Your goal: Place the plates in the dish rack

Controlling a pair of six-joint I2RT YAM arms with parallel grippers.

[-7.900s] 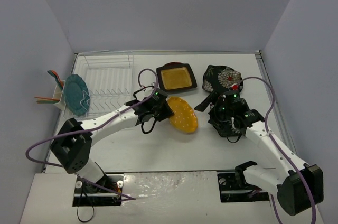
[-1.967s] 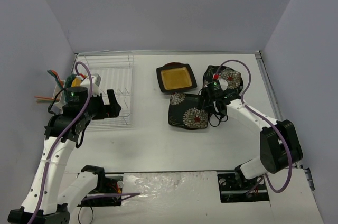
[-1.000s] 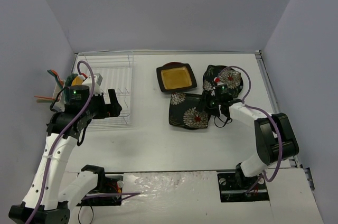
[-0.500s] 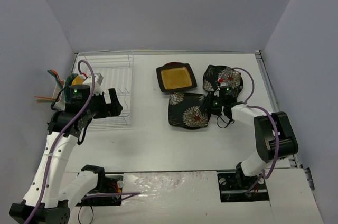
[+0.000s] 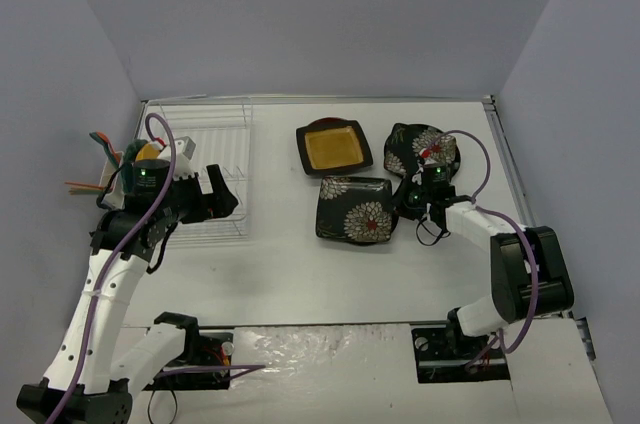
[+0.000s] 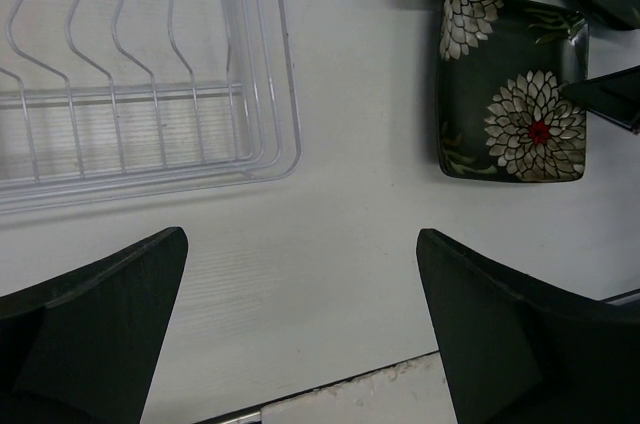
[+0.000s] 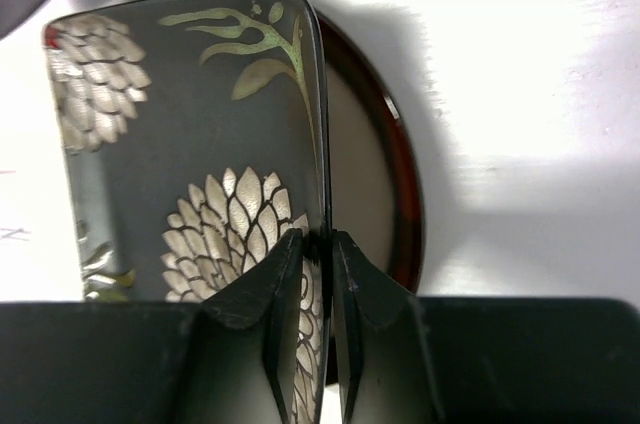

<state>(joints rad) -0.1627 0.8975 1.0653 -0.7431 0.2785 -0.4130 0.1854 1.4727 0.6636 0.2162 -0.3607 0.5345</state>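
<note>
Pinching the black white-flowered square plate (image 7: 200, 194) by its thin edge, my right gripper (image 7: 318, 239) may drop it; my left gripper (image 6: 300, 239) gapes.

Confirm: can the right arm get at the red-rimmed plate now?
Probably not yet. The right gripper is shut on the square flowered plate's edge, and that plate covers much of the red-rimmed plate.

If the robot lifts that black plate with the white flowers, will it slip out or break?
Probably slippery: the flowered plate looks glossy, and the right hand pinches only its thin rim. It seems stiff, showing no bend though held by one edge. It looks like glazed ceramic, so a drop onto the red-rimmed plate beneath could chip it.
</note>
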